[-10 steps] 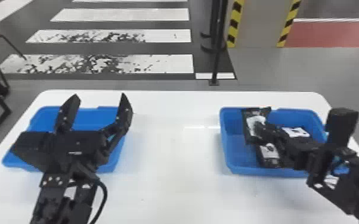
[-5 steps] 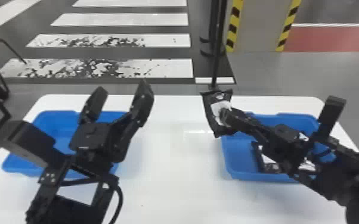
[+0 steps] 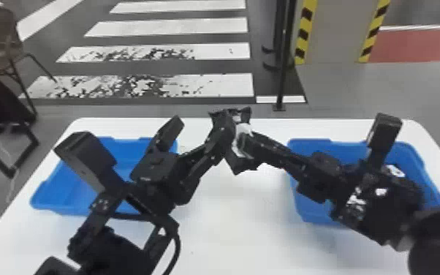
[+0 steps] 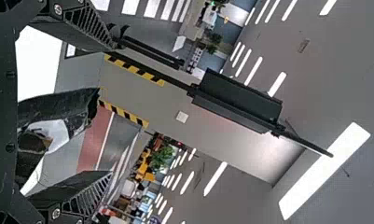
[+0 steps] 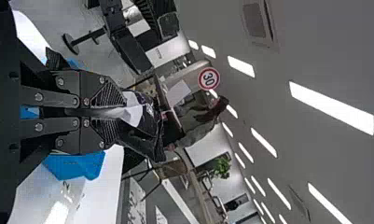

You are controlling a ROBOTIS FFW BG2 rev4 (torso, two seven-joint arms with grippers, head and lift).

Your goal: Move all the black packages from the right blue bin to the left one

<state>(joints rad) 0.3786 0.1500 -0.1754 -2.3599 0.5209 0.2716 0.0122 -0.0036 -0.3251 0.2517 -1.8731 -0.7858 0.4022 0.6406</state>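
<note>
Carrying the black package (image 3: 240,164) inward over the white table (image 3: 230,226), the right gripper (image 5: 115,112) has brought it from the right blue bin (image 3: 312,214) to the gap between the bins. A second ago the package was at that bin; half a second ago it was near the bin's inner edge. The left gripper (image 4: 112,109) has swung in to meet it, its fingers spread wide, with the package showing between them in the left wrist view. I judge this to be a handover in its last approach: the left fingers should close on the package before the right ones let go, and then the left blue bin (image 3: 58,200) is the place for it. Whether the left fingers touch it, I cannot tell.

The package is a limp, glossy black plastic pouch, creased and ragged at its corners, bearing a white label (image 5: 134,111). The right fingers are pressed together on it, puckering the film (soft stuff like this could fold out of a shallow pinch). Another package (image 3: 395,170), with a white patch, lies in the right bin, so at least one more transfer seems due.
</note>
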